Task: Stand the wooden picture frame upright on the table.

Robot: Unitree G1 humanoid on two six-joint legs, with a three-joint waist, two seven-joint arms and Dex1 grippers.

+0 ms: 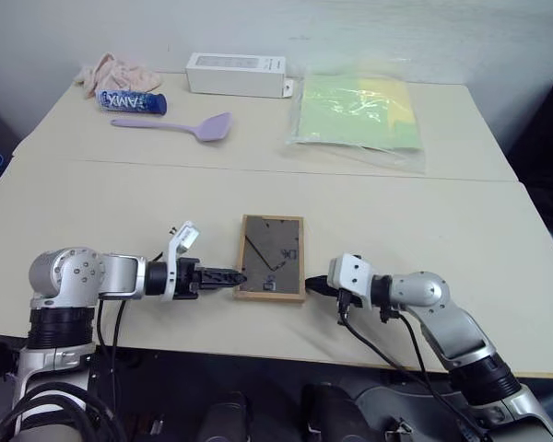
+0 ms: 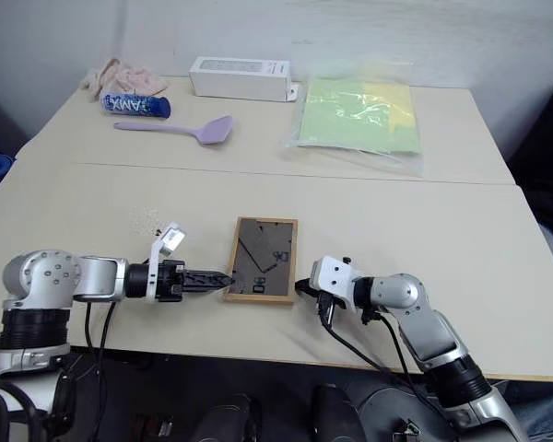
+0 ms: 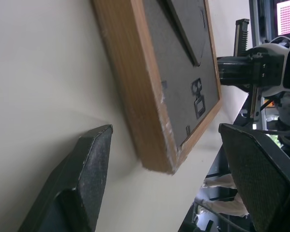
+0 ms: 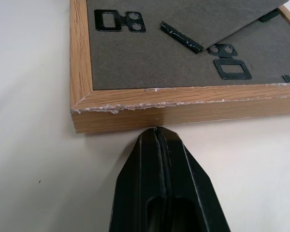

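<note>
Wooden picture frame flat, back up, between left tool, right tool.

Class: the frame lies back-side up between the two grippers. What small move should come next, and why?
Probably close the left gripper on the near corner of the wooden picture frame. The frame lies flat on the table, that corner sits between the open fingers, and the shut right gripper braces the opposite edge.

Light-grained wood on the picture frame, chipped rough along one edge; matt grey-brown fibreboard back. Smooth matt beige surface. Matt black plastic tool fingers. Glossy crinkled clear plastic bag near the far edge.
</note>
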